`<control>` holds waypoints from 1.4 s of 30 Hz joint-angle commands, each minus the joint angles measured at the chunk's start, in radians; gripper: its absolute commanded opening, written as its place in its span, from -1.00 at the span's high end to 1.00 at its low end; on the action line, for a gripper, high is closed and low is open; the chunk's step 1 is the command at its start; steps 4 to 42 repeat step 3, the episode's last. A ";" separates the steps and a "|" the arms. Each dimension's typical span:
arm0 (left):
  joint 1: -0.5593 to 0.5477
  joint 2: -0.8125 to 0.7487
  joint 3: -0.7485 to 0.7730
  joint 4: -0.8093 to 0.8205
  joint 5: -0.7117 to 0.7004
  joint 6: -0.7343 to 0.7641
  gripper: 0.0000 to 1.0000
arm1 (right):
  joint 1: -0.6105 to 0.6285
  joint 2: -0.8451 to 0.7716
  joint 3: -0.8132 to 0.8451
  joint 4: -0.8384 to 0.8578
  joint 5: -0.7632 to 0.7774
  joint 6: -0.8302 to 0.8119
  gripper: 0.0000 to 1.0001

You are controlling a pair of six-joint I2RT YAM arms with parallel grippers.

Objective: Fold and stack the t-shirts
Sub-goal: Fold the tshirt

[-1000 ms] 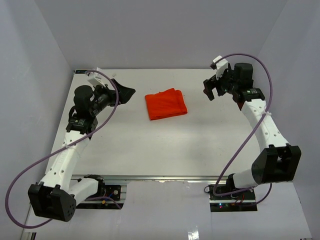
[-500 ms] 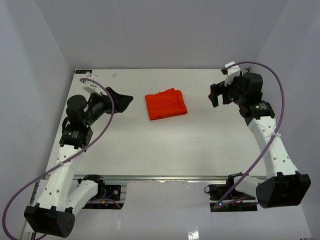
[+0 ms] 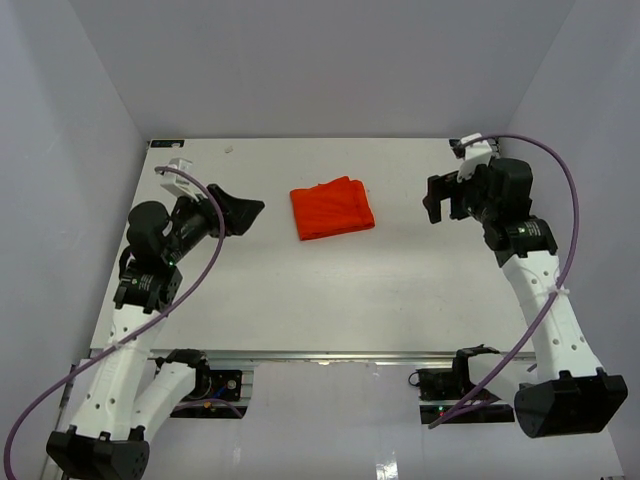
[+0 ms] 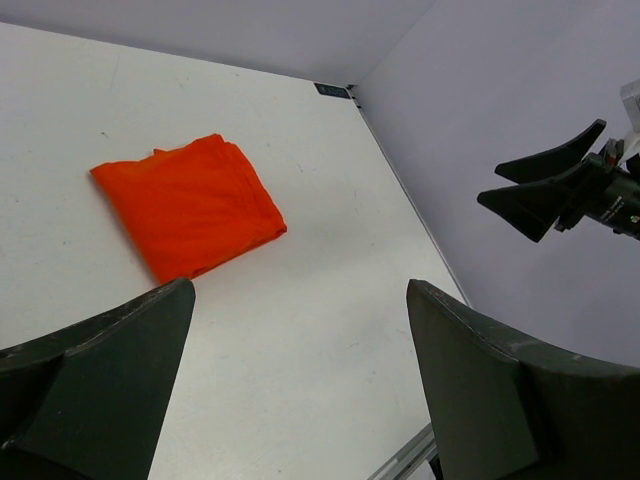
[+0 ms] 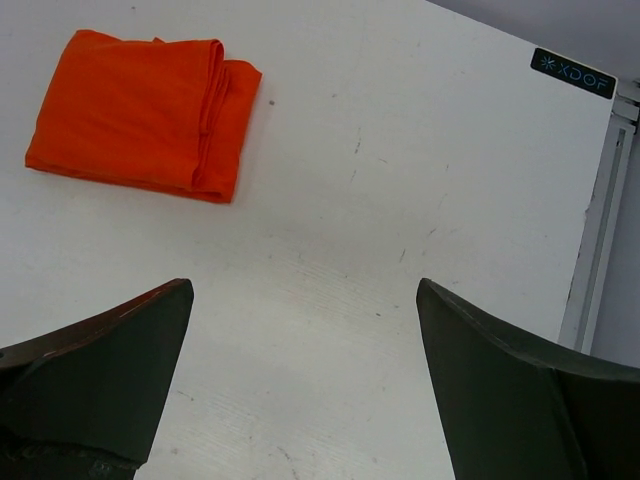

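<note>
The orange-red t-shirt (image 3: 332, 208) lies folded into a small rectangle on the white table, toward the back middle. It also shows in the left wrist view (image 4: 188, 205) and in the right wrist view (image 5: 140, 113). My left gripper (image 3: 243, 212) is open and empty, raised to the left of the shirt and apart from it. My right gripper (image 3: 440, 200) is open and empty, raised to the right of the shirt and apart from it. Nothing is between either pair of fingers.
The white table (image 3: 320, 290) is bounded by grey walls at the back and sides. A metal rail (image 3: 330, 355) runs along its near edge. The right gripper (image 4: 545, 190) shows in the left wrist view against the wall.
Both arms have drawn back from the shirt: the left gripper moved toward the near left, the right gripper toward the right. The shirt has not moved.
</note>
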 commanded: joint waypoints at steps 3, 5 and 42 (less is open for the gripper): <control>-0.003 -0.022 -0.002 -0.019 0.010 0.003 -0.96 | 0.002 -0.039 -0.033 0.012 0.001 0.037 -1.00; -0.003 -0.022 -0.002 -0.019 0.010 0.003 -0.96 | 0.002 -0.039 -0.033 0.012 0.001 0.037 -1.00; -0.003 -0.022 -0.002 -0.019 0.010 0.003 -0.96 | 0.002 -0.039 -0.033 0.012 0.001 0.037 -1.00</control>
